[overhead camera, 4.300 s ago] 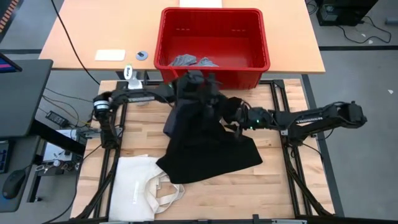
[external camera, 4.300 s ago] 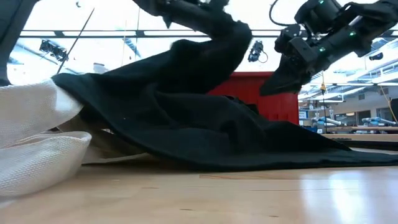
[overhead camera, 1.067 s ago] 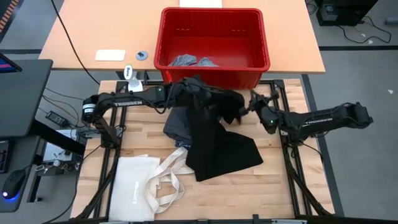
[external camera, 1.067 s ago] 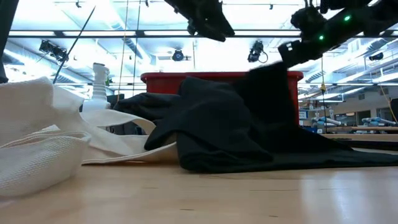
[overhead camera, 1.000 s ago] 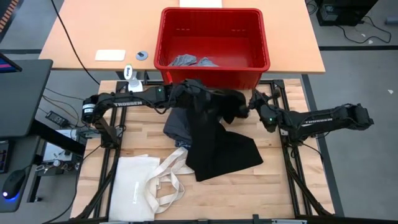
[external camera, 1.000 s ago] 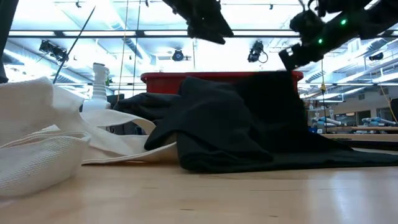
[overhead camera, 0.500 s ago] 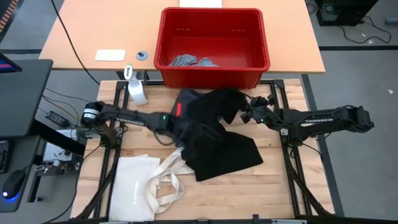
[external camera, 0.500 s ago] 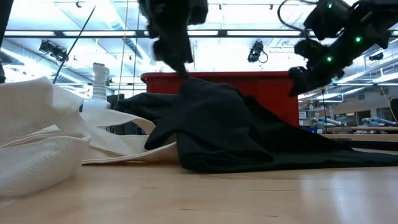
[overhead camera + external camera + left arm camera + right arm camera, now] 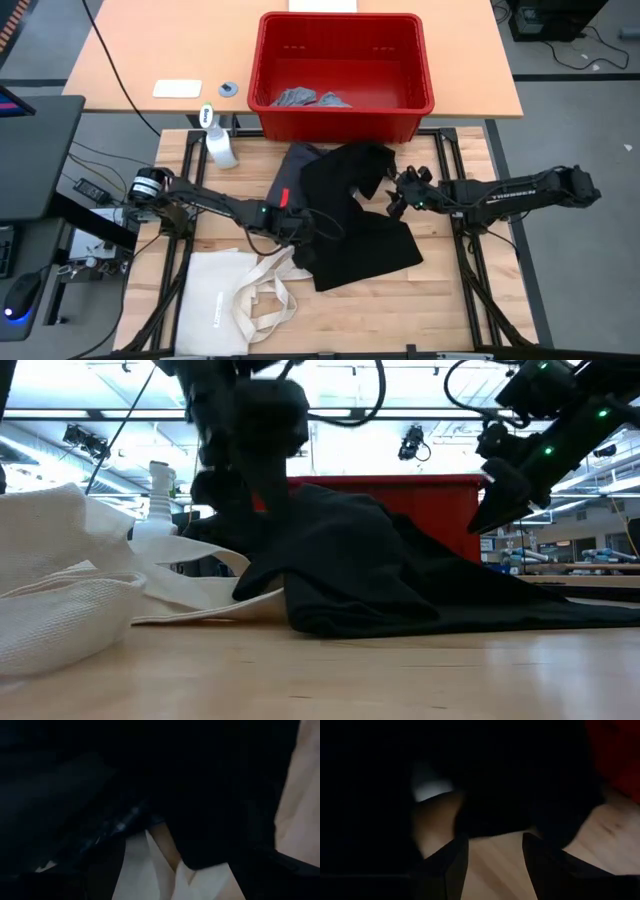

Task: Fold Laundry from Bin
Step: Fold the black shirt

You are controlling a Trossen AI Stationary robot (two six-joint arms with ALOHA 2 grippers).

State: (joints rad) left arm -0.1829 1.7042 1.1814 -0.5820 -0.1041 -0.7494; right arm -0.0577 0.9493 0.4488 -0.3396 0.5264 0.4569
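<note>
A large black piece [image 9: 350, 225] of laundry lies crumpled on the wooden table, partly over a dark grey piece [image 9: 287, 175] at its far left. My left gripper [image 9: 303, 240] is open and points down, low over the black piece's left edge [image 9: 200, 855]. My right gripper [image 9: 390, 205] is open over bare wood by the black piece's right side, with nothing between its fingers [image 9: 445, 865]. The red bin [image 9: 345, 22] stands at the far edge with light grey pieces [image 9: 300, 98] on its floor. My left gripper comes from above with its fingers [image 9: 95, 870] spread on either side of the black piece's left edge. Whether they touch the cloth, I cannot tell.
A cream tote bag [image 9: 215, 300] lies at the near left, its long handles [image 9: 270, 285] reaching up to the black piece beside my left gripper. A white spray bottle [image 9: 220, 150] stands at the far left. Bare wood shows along the near and right edges.
My right gripper has let go of the black piece's far right corner, which has dropped onto the pile, and has tipped downward. My left gripper has swung from the far side of the pile toward the near left edge and sunk low, rolling as it went.
</note>
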